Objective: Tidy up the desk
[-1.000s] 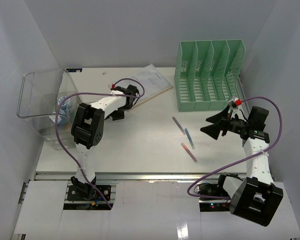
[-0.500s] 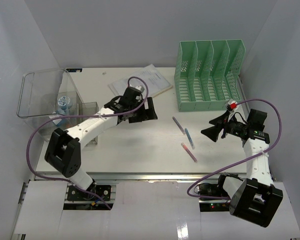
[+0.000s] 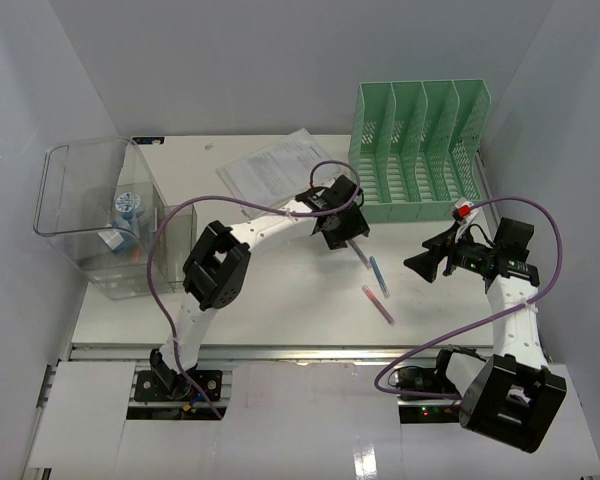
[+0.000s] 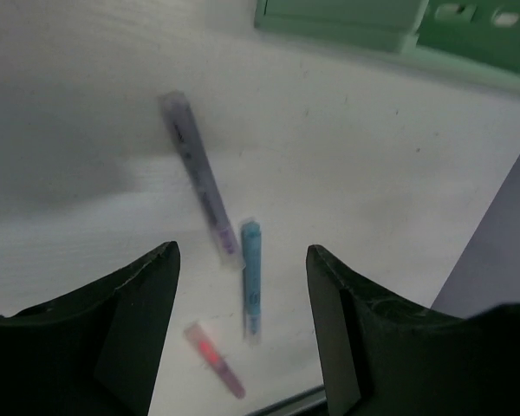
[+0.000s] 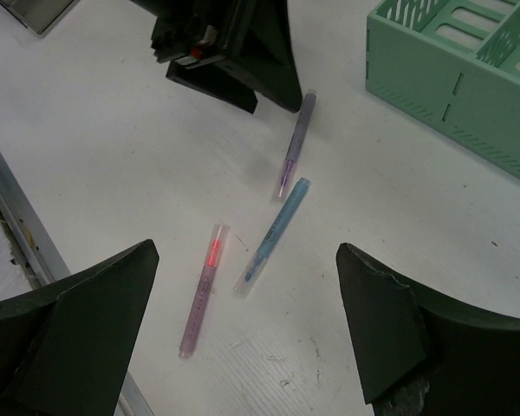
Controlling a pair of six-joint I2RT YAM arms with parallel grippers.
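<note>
desk (image 3: 280, 300): white top fills the middle of the overhead frame, metal rail (image 3: 300, 352) along its lower edge. i judge it part tidied at best.
right gripper (image 3: 421, 254): right of centre, fingers wide apart, holding nothing, aimed toward the pens.
pens: three, loose on the desk just right of centre. pink pen (image 3: 378, 303) nearest, then blue pen (image 3: 379, 277), purple pen (image 3: 357, 249) farthest.
left gripper (image 3: 347, 230): over the far end of the purple pen, fingers apart, nothing between them. i can't tell if it touches.
papers (image 3: 275, 165): one loose pile, upper centre, lying flat outside the rack. sheet count i can't tell.
file rack (image 3: 420, 150): one, mint green, four slots, upper right. i see nothing filed.
bin (image 3: 80, 180): one, clear, upper left, two small bluish items (image 3: 126, 205) inside.
left to do: i reckon three pens and the papers need homes.
</note>
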